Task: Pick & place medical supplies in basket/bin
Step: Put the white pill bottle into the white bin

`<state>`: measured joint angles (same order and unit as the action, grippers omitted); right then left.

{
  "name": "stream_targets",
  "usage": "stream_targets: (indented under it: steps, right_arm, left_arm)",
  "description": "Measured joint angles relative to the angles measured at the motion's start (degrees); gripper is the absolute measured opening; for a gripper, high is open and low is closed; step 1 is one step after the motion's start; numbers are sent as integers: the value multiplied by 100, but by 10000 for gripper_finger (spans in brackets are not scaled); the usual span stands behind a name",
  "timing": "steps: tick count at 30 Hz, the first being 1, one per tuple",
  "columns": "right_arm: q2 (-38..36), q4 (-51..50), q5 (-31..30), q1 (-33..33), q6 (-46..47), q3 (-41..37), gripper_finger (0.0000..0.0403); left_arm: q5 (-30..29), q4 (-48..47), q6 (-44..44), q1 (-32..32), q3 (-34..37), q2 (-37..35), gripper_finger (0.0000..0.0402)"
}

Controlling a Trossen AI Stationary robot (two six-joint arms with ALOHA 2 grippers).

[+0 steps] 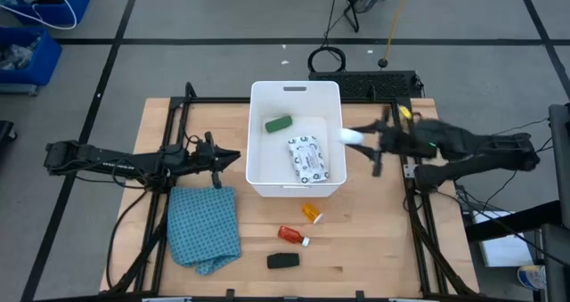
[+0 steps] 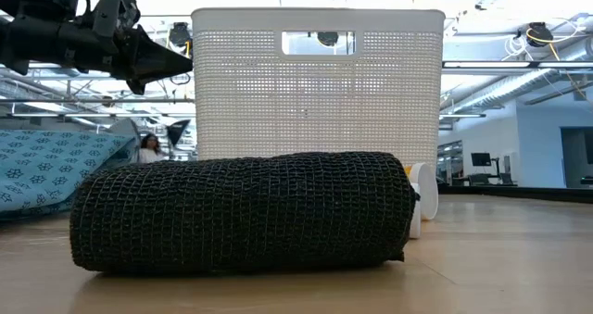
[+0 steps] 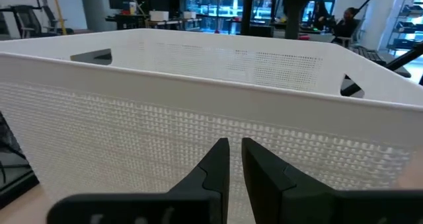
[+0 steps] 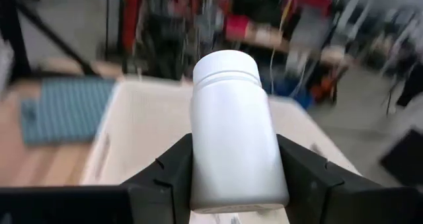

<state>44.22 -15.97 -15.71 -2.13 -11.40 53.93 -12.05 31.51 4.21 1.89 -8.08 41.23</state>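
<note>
Here the right gripper (image 1: 356, 137) clamps a white bottle (image 4: 234, 135) at the right rim of the basket (image 1: 258, 142); left gripper (image 1: 233, 157), jaws nearly together, waits left of it.

White tub (image 1: 267, 102) holds green piece (image 1: 279, 124), printed packet (image 1: 305, 156).

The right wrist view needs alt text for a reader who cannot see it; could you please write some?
A white bottle with a white cap is clamped between the right gripper's dark jaws, held over the rim of the white tub. A blue checked cloth lies on the wooden table beyond.
</note>
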Motion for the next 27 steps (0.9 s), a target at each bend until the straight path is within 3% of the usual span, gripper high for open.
stream_targets:
  steps: [4,11,17,20,27]
  right_arm:
    - [1172,-938,1014,821,-250,1025,159]
    - [2778,-861,2311,1829,-1094,1758,161]
    - [3810,-177,2521,2238,-1632,1803,160]
    - [4247,68,2920,2318,-1873,1803,160]
    - [5003,930,3281,2320,-1643,1803,160]
  left_arm:
    - [0,-2,61,0,0,0,47]
    - [2,-24,81,0,-2,0,47]
    - [2,-62,37,0,0,0,47]
    - [2,-117,1,0,-1,1,47]
    - [-2,-179,-111,0,-2,0,47]
